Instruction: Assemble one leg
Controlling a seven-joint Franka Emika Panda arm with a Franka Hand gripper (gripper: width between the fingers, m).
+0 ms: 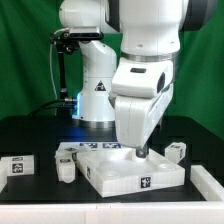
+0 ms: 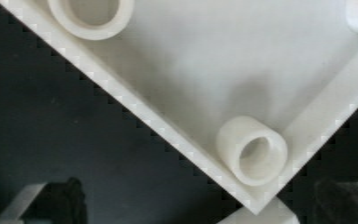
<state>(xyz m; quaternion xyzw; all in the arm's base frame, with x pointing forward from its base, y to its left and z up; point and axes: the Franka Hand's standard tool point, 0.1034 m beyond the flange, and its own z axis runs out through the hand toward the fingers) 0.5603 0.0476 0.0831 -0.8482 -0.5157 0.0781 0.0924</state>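
Two-finger gripper [image 1: 140, 151] low over large flat white slab [image 1: 128, 172], above round corner socket [image 2: 256, 155]. Fingers [image 2: 48, 200] apart, holding nothing. Nearest small white tagged plastic leg [image 1: 175, 150] on table, just beside gripper toward exterior view's right. Long axis unclear.

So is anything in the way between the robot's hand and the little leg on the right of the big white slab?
Nothing visible is. The gripper hangs low over the slab, and the leg lies on the table just off the slab's edge at the exterior view's right, with no other part between them.
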